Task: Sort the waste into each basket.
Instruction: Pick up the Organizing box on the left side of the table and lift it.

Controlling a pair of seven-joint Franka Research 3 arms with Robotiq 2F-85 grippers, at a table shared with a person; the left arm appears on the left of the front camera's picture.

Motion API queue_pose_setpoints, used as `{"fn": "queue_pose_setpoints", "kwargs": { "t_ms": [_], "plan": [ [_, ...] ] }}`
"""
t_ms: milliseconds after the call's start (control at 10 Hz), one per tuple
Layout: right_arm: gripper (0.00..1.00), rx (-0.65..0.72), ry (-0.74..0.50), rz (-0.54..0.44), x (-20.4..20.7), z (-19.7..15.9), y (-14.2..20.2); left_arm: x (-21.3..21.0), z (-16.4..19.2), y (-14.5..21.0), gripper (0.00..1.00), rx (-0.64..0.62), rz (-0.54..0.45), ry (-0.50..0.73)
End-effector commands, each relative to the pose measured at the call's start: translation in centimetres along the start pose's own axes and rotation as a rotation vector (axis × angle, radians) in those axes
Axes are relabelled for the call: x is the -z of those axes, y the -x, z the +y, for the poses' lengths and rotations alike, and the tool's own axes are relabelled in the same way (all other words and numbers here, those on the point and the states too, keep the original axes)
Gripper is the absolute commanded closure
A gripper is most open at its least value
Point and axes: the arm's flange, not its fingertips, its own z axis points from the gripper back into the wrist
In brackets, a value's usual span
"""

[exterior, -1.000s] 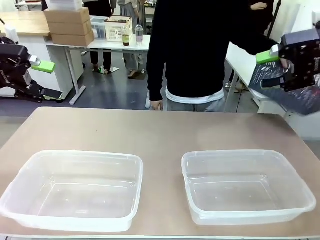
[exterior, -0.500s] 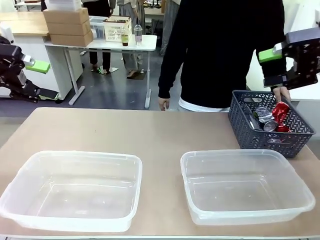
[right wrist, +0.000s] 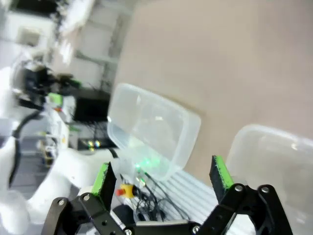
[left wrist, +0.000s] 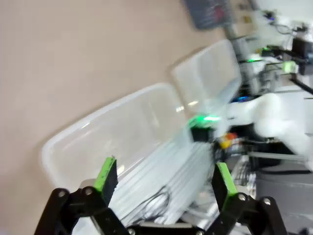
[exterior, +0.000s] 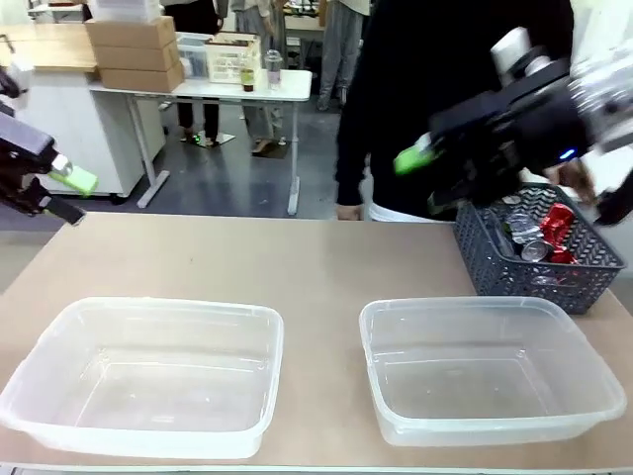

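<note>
Front view: two clear baskets side by side on the counter (exterior: 297,262), left basket (exterior: 148,371) and right basket (exterior: 485,371), both with nothing inside. Dark lattice basket (exterior: 534,257) at the counter's far right, just behind the right basket, holding the waste: red-and-silver cans (exterior: 554,226) in a heap, bottles not distinguishable. Person in a black top (exterior: 445,89) at the far edge, one hand (exterior: 348,211) near the counter's rim.

Right tool (exterior: 435,183) blurred, up in the air above the counter, just left of the lattice basket's rim; fingers spread, nothing between them. Left tool (exterior: 59,193) at the picture's left edge, over the counter's far left corner, one green pad (exterior: 74,178) showing.

Left wrist view: left tool (left wrist: 166,178) released, fingers wide apart, empty, above a clear basket, the second one farther up the picture.

Right wrist view: right tool (right wrist: 161,176) likewise released and empty, both clear baskets below it on the bare counter.
</note>
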Motion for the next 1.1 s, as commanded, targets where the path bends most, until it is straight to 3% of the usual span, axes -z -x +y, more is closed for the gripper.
{"fn": "queue_pose_setpoints", "kwargs": {
  "t_ms": [0,100,200,300,400,600,700,800,1000],
  "plan": [
    [0.00,-0.004,0.180,0.186,7.4,3.9,-0.6,-0.1,-1.6,3.6,0.00,-0.054,0.227,-0.381],
    [0.00,-0.097,0.309,0.231,10.8,4.6,1.0,1.3,-2.0,6.1,0.00,-0.052,0.341,-0.461],
    [0.00,-0.174,0.357,0.323,12.5,4.9,2.7,2.2,-2.4,7.5,0.00,-0.033,0.463,-0.453],
    [0.00,-0.256,0.357,0.370,11.4,5.2,3.3,2.0,-2.8,7.5,0.00,0.032,0.492,-0.391],
    [0.00,-0.100,0.266,0.271,12.9,4.8,4.4,0.4,-1.3,5.8,0.00,-0.046,0.293,-0.413],
    [0.00,-0.100,0.266,0.271,12.9,4.8,4.4,0.4,-1.3,5.8,0.00,-0.046,0.293,-0.413],
    [0.00,-0.163,0.308,0.328,13.6,4.8,4.4,1.0,-1.9,6.7,0.00,-0.024,0.372,-0.430],
    [0.00,-0.080,0.437,0.243,15.5,5.9,5.2,2.8,-1.3,6.4,0.00,-0.032,0.387,-0.362],
    [0.00,0.128,0.554,0.201,20.1,5.6,5.8,7.6,1.2,7.5,0.00,-0.241,0.296,-0.476]
  ]
}}
